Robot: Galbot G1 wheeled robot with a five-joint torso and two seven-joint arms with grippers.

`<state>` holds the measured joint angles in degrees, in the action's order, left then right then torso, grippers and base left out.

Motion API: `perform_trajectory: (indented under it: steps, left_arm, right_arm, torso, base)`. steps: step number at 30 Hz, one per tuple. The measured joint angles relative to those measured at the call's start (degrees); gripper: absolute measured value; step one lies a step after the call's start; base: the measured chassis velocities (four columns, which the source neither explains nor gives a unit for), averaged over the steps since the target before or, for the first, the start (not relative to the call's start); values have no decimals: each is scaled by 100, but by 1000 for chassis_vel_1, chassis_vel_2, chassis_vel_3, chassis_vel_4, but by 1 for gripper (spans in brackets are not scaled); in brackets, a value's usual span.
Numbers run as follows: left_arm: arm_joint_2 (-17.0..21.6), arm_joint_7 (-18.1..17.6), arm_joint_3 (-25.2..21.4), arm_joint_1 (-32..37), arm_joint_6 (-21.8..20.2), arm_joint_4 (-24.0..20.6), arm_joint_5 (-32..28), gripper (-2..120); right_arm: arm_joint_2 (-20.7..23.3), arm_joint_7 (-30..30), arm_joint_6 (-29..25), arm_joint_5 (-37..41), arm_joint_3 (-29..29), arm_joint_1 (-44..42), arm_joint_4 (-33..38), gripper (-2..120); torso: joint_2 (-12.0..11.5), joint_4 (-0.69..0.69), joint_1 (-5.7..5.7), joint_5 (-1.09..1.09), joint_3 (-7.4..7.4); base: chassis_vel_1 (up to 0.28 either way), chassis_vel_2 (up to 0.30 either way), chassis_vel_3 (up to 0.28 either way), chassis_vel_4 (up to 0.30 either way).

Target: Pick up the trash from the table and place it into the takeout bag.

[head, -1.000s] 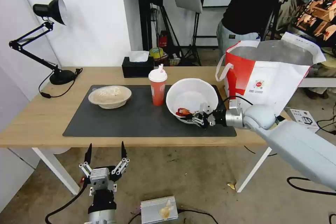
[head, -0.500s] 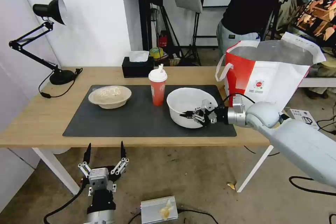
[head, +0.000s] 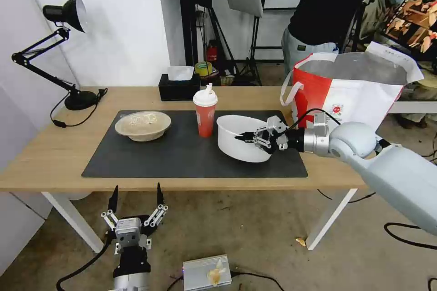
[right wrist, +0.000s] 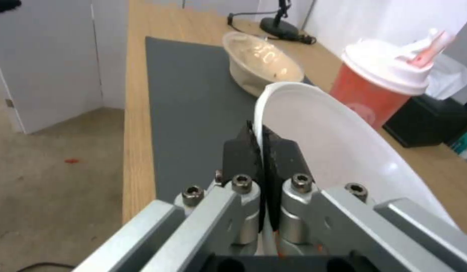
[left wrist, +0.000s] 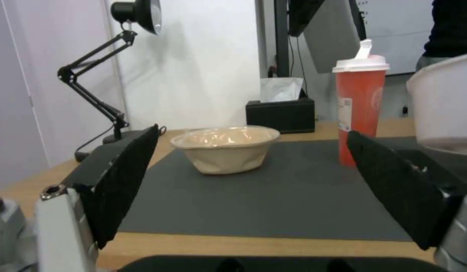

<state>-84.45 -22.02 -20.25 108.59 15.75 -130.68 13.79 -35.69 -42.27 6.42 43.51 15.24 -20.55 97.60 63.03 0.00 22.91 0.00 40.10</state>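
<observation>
Clamped on one edge only, the large white bowl hangs from the right gripper, whose black pads pinch the thin rim between them in the right wrist view. The bowl sits tilted, just above or barely touching the dark mat of the table; I cannot tell which. Beyond the claw's tips stands the red cup, close to the bowl's far wall, and farther out in the same direction the beige bowl rests on the mat. Behind the wrist, toward the arm, the takeout bag stands open at the table's end.

The risks, as I judge them: a thin, flexible rim could bend or slip out of a single-edge pinch, and more tilt could spill any shells inside. A swing toward the cup could knock it over. The left gripper hangs low in front of the table, fingers spread wide, idle.
</observation>
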Motion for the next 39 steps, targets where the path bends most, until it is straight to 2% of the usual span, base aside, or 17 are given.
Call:
perform_trajectory:
  steps: [15, 39]
  left_arm:
    - [16, 4, 46, 12, -3, 10, 18, 100]
    - [23, 9, 56, 14, 3, 6, 40, 100]
  right_arm:
    - [169, 74, 6, 256, -61, 168, 257, 0]
    - [157, 162, 23, 547, -99, 636, 342, 0]
  torso:
    - [0, 0, 0, 0, 0]
    - [0, 0, 0, -1, 0]
  base:
    - [0, 0, 0, 0]
    - [0, 0, 0, 0]
